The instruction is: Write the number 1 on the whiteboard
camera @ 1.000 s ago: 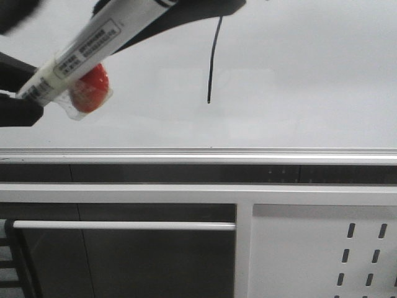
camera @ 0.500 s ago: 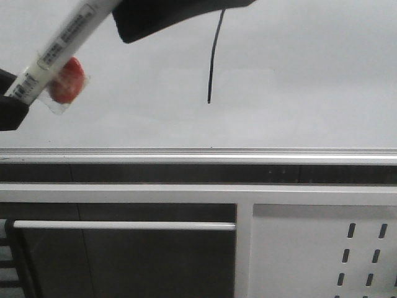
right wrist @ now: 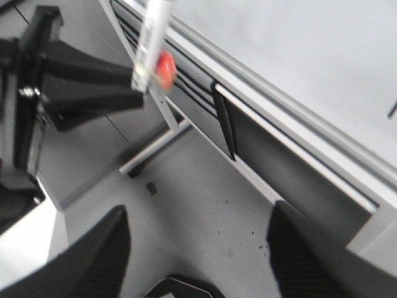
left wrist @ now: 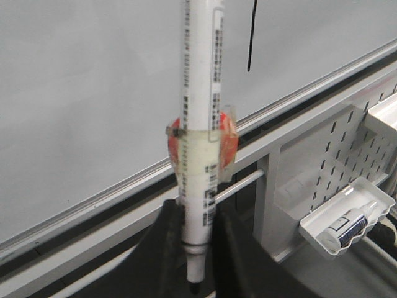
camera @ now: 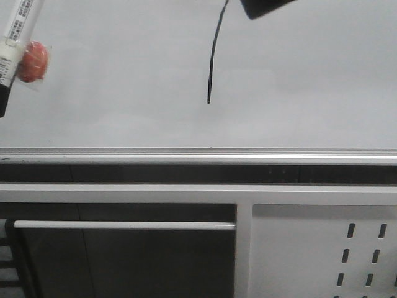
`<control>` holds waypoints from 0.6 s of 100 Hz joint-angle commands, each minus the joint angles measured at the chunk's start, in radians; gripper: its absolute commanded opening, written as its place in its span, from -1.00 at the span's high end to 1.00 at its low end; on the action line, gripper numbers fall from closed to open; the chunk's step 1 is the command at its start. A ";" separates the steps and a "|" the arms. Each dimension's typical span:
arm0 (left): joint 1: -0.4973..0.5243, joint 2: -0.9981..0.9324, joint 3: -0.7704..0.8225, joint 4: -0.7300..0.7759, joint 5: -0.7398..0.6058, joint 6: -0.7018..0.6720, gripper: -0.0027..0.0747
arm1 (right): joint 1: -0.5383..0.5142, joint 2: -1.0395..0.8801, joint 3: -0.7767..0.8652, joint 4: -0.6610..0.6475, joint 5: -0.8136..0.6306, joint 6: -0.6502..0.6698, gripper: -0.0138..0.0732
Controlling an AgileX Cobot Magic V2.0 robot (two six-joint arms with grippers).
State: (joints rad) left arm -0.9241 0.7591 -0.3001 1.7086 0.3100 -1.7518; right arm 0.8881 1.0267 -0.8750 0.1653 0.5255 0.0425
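Observation:
The whiteboard (camera: 310, 74) fills the upper front view. The number 1 (camera: 212, 62) is a thin black near-vertical stroke at top centre; it also shows in the left wrist view (left wrist: 250, 37). My left gripper (left wrist: 198, 211) is shut on a white marker pen (left wrist: 200, 93) with a red ball (left wrist: 228, 139) taped to it. In the front view the pen (camera: 15, 28) is at the far left edge, away from the stroke. My right gripper (right wrist: 198, 254) is open and empty, and a dark part of it (camera: 267, 6) shows at the top.
A silver rail (camera: 198, 154) runs under the board. Below are a white horizontal bar (camera: 124, 225) and a perforated grey panel (camera: 347, 254). A small white tray (left wrist: 347, 217) holding a clear bottle hangs on that panel.
The pen and my left gripper have moved left, off to the frame's edge. The dark right gripper part has moved right and up. The stroke is unchanged.

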 commanded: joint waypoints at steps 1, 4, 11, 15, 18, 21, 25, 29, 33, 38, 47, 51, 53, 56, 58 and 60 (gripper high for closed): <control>-0.002 -0.005 -0.008 0.151 0.068 -0.200 0.98 | -0.008 -0.039 0.013 -0.018 -0.054 -0.014 0.02; -0.002 -0.005 -0.004 0.151 0.096 -0.236 0.98 | -0.008 -0.046 0.030 -0.020 -0.054 -0.014 0.18; -0.002 -0.005 0.005 0.151 0.146 -0.261 0.98 | -0.008 -0.060 0.061 -0.037 -0.051 -0.014 0.54; -0.002 -0.002 0.008 0.151 0.173 -0.261 0.98 | -0.008 -0.065 0.074 -0.049 -0.043 -0.014 0.74; -0.002 -0.002 0.008 0.151 0.180 -0.263 0.98 | -0.008 -0.070 0.081 -0.056 -0.039 -0.014 0.86; -0.002 -0.002 0.008 0.151 0.182 -0.263 0.98 | -0.008 -0.071 0.087 -0.063 -0.040 -0.012 0.86; -0.002 -0.002 0.008 0.152 0.184 -0.263 0.98 | -0.008 -0.073 0.094 -0.077 -0.040 -0.012 0.86; -0.002 -0.002 0.006 0.152 0.186 -0.263 0.98 | -0.008 -0.075 0.102 -0.096 -0.040 -0.012 0.86; -0.002 -0.002 0.006 0.152 0.189 -0.265 0.98 | -0.008 -0.079 0.114 -0.112 -0.054 -0.012 0.86; -0.002 -0.002 0.006 0.152 0.196 -0.268 0.98 | -0.008 -0.081 0.133 -0.122 -0.084 -0.012 0.86; -0.002 -0.002 0.006 0.152 0.207 -0.268 0.98 | -0.008 -0.081 0.171 -0.130 -0.146 -0.012 0.86; -0.006 -0.002 0.006 0.152 0.219 -0.268 0.98 | -0.008 -0.081 0.190 -0.130 -0.179 -0.012 0.86; -0.008 -0.002 0.006 0.152 0.223 -0.268 0.98 | -0.008 -0.081 0.201 -0.130 -0.198 -0.012 0.86; -0.011 -0.002 0.006 0.152 0.231 -0.270 0.98 | -0.008 -0.081 0.215 -0.130 -0.221 -0.012 0.86; -0.016 -0.002 0.005 0.152 0.235 -0.270 0.98 | -0.008 -0.081 0.225 -0.130 -0.237 -0.010 0.86; -0.023 -0.002 0.004 0.152 0.236 -0.270 0.98 | -0.008 -0.081 0.234 -0.130 -0.248 -0.005 0.86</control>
State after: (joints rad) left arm -0.9265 0.7591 -0.2663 1.7995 0.4882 -2.0113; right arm 0.8861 0.9611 -0.6483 0.0485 0.4108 0.0416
